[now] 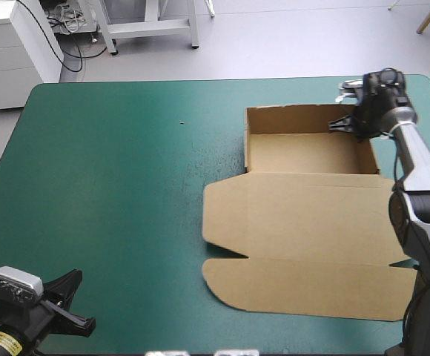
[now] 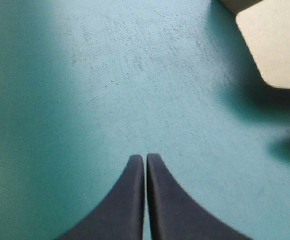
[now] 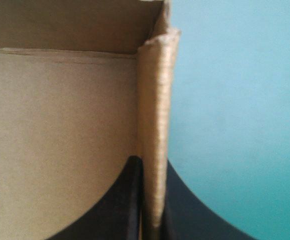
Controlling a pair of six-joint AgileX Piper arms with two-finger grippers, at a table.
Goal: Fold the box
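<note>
Two end effectors, two states. My right end effector (image 3: 152, 164) is pinching the side wall (image 3: 156, 100) of the box (image 1: 304, 152), one black finger inside the tray and one outside. The tray floor lies just beside the inner finger, and the lid (image 1: 304, 230) lies flat behind my wrist. My left end effector (image 2: 145, 158) is pressed together, holding nothing, over the bare teal-green surface (image 2: 85, 100). A rounded lid corner sits ahead of it and off to one side, well apart.

Risks, as I judge them:
- The wall's top edge looks ragged at the corner ahead of my right fingers, so a hard pull could buckle or untuck it.
- Nothing pins the box, so a sideways tug could drag the whole tray.

Hard to make out:
- Whether the wall is fully tucked.
- The grip point itself, masked by my fingers.
- The wall's outer foot.
</note>
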